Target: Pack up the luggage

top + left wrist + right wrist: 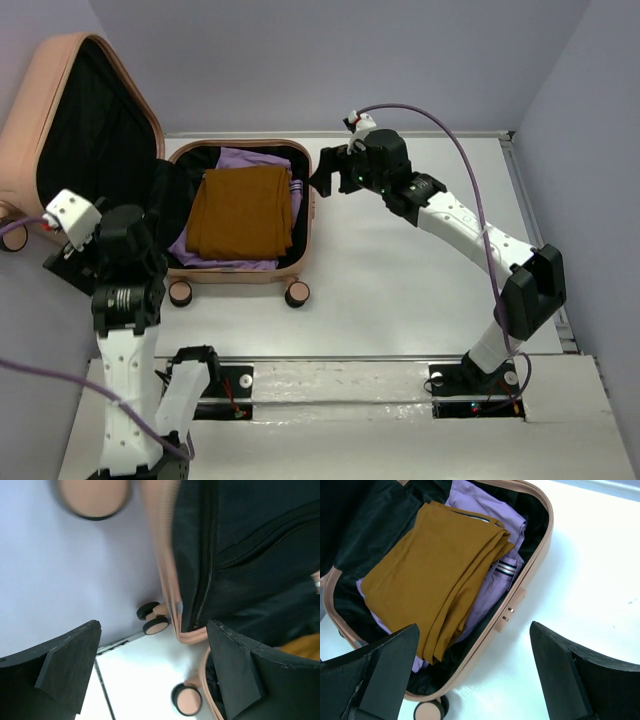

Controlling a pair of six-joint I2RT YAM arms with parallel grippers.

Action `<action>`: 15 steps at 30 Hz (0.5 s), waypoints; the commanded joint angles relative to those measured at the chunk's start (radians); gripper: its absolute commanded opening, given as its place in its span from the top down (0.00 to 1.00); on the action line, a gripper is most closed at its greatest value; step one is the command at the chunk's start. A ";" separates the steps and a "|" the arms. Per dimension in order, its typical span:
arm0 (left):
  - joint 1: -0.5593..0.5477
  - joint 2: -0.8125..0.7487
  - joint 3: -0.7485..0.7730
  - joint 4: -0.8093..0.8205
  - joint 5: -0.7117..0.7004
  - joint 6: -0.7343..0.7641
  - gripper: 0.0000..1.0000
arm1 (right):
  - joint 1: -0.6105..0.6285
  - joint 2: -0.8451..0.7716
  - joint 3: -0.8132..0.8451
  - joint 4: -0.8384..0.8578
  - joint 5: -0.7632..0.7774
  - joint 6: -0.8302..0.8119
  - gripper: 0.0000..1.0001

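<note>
Top external view: the luggage (240, 276) lies open at the far left of the white table (400, 280), well apart from the arm bases. Its lid stands raised and tilted to the left, showing black lining. In the lower shell a folded mustard-brown cloth (240, 210) rests on a purple cloth (245, 158). Two caster wheels (298, 293) face the near edge. The right gripper (322, 175) hovers just beside the right wall of the luggage, fingers spread and holding nothing. The left arm (125, 290) reaches up beside the raised lid.

Left wrist view: the left gripper (152, 630) is spread wide, with nothing between its black fingers (70, 660). Beyond them run the pink rim of the lid and the black lining with its zip (205, 580). Small wheels show below and to the left of the rim. The near parts are blurred.

Right wrist view: the spread fingers of the right gripper frame the open shell from above, clear of it. The mustard-brown cloth covers most of the purple one, whose striped edge shows at its right. A small lock (510, 611) sits on the near wall.
</note>
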 commanded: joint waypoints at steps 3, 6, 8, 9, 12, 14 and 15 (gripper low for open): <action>0.162 0.201 0.038 0.172 0.011 0.070 0.03 | -0.026 -0.060 -0.057 0.084 -0.074 -0.021 0.03; 0.196 0.281 0.104 0.152 0.036 0.057 0.08 | -0.026 -0.057 -0.064 0.086 -0.092 -0.015 0.03; 0.208 0.326 0.178 0.149 0.051 0.057 0.14 | -0.026 -0.052 -0.072 0.089 -0.084 -0.019 0.03; 0.211 0.342 0.225 0.131 0.053 0.053 0.27 | -0.026 -0.048 -0.072 0.089 -0.075 -0.022 0.03; 0.202 0.343 0.238 0.134 0.082 0.054 0.70 | -0.026 -0.019 -0.072 0.089 -0.078 -0.015 0.04; 0.170 0.314 0.205 0.170 0.141 0.079 0.94 | -0.026 -0.005 -0.072 0.089 -0.075 -0.010 0.04; 0.103 0.272 0.160 0.205 0.143 0.088 0.94 | -0.026 0.010 -0.073 0.089 -0.063 -0.010 0.04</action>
